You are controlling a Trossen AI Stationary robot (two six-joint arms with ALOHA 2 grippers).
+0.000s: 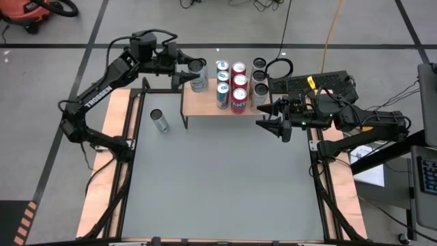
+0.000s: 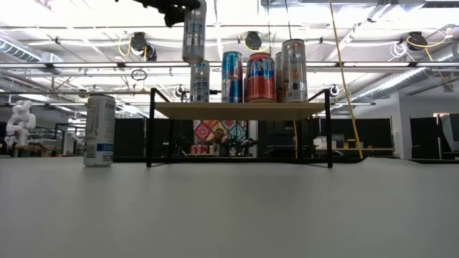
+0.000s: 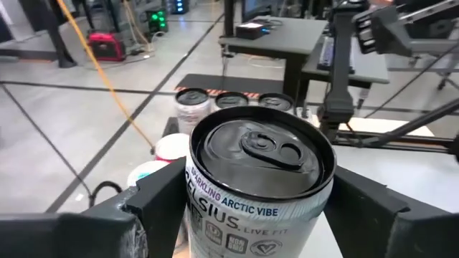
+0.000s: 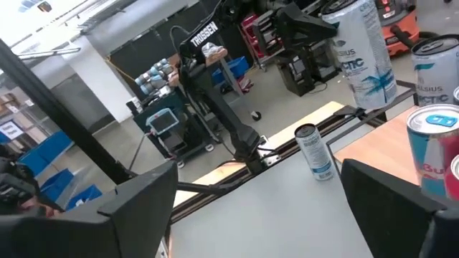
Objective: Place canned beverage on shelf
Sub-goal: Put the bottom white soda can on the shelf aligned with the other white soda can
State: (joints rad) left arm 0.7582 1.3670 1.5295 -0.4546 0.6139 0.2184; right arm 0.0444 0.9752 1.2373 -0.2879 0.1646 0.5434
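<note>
The landmark for all positions is the shelf [image 1: 208, 102], a light wooden top on thin black legs at the far middle of the grey table [image 1: 218, 184].

1. Lone can [image 1: 159, 121]: a silver can stands upright on the table, to the left of the shelf and well apart from it. In the low view it stands on the table surface [image 2: 100, 131], below the level of the shelf top.

2. Left gripper [image 1: 196, 74]: positioned at the shelf's far left corner. Its fingers [image 3: 161, 197] stand on either side of a silver Celsius can [image 3: 252, 188], against the can's wall. The can is upright. In the low view it hangs [image 2: 194, 32] clear above the shelf top, over another silver can [image 2: 200, 81] that stands on the shelf. The fingers hold the can.

3. Shelf load: blue-and-silver cans [image 1: 222, 85], red cans [image 1: 238, 85] and silver cans [image 1: 259, 78] stand upright in rows on the middle and right part of the top, touching or nearly touching.

4. Right gripper [image 1: 278, 123]: positioned just beside the shelf's right end, near its front corner, above the table. Its fingers [image 4: 136, 197] are spread wide and hold nothing.
</note>
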